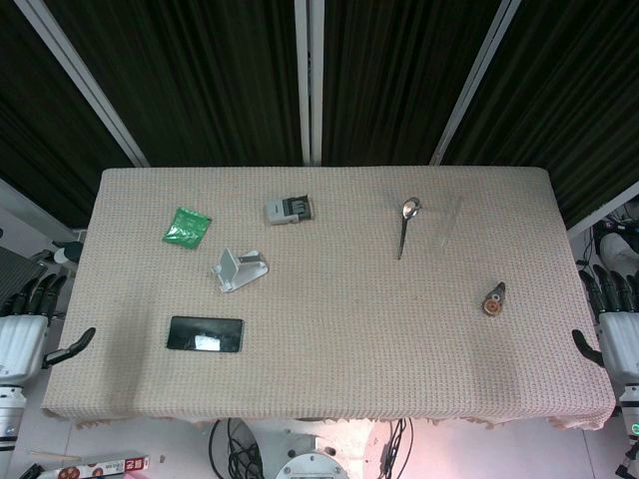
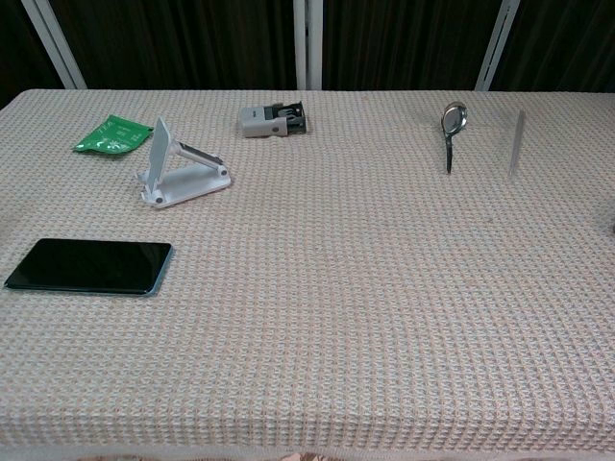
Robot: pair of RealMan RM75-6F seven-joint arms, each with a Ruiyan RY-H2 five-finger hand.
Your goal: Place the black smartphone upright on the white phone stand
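only the head view shows each robot hand, left [image 1: 25,324] and right [image 1: 614,319], spread and empty

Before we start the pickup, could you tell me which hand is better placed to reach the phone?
Left. The left hand hangs beside the smartphone and stand; the right hand is across the table.

Open cloth between black smartphone [image 2: 89,266] and white phone stand [image 2: 178,171]; green packet [image 2: 112,133] just beyond the stand.

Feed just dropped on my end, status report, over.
Both hands, left hand and right hand, open, off table edges. Black smartphone flat, untouched, near white phone stand. Nothing between them.
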